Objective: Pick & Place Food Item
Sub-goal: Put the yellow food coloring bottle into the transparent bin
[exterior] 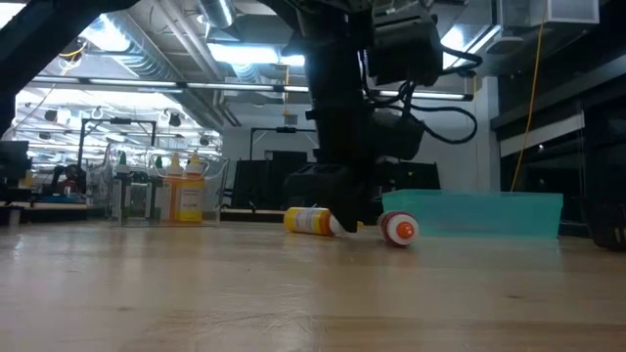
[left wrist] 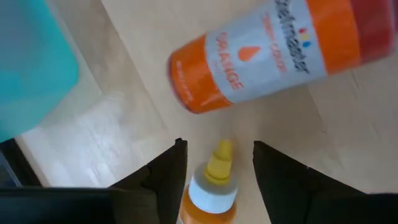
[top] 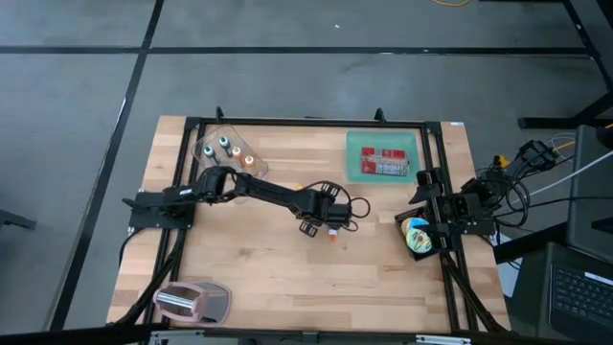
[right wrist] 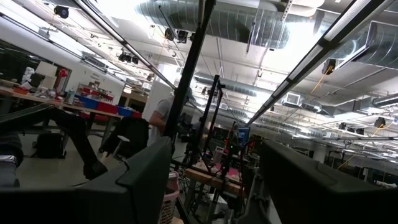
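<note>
i'm mid-pick: my left gripper [left wrist: 214, 163] is down at the table's middle, fingers apart, straddling the small yellow-tipped bottle [left wrist: 210, 186] lying beside the orange bottle [left wrist: 273, 53]. next i'd need to close squarely on it. my right gripper [top: 421, 233] waits open at the table's right edge.

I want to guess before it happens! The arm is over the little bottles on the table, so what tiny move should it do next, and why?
Probably close the left end effector. Its fingers stand open on either side of the yellow-tipped bottle, which lies on the table beside the orange food-colour bottle, so squeezing should grip it.
</note>
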Robot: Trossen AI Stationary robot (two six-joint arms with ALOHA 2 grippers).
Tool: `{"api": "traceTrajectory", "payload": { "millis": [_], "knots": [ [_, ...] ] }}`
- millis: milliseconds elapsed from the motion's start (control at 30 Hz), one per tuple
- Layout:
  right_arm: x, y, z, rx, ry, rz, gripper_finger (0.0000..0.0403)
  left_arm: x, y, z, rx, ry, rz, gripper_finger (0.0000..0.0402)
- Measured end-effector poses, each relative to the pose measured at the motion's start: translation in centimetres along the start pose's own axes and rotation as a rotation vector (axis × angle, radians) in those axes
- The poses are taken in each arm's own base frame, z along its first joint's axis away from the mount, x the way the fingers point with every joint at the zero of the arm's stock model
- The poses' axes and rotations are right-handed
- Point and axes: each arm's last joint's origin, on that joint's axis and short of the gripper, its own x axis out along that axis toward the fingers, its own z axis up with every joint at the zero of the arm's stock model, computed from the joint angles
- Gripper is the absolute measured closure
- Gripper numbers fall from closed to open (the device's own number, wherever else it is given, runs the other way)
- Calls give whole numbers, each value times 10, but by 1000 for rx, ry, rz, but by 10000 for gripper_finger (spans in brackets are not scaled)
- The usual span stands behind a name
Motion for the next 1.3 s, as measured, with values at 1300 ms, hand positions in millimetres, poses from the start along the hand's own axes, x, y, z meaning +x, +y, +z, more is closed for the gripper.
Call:
{"api": "traceTrajectory", "payload": {
  "millis": [1300],
  "knots": [
    [0,0,0,3,-1,2,161,3,5,-7,12,24,-49,306]
  ]
}}
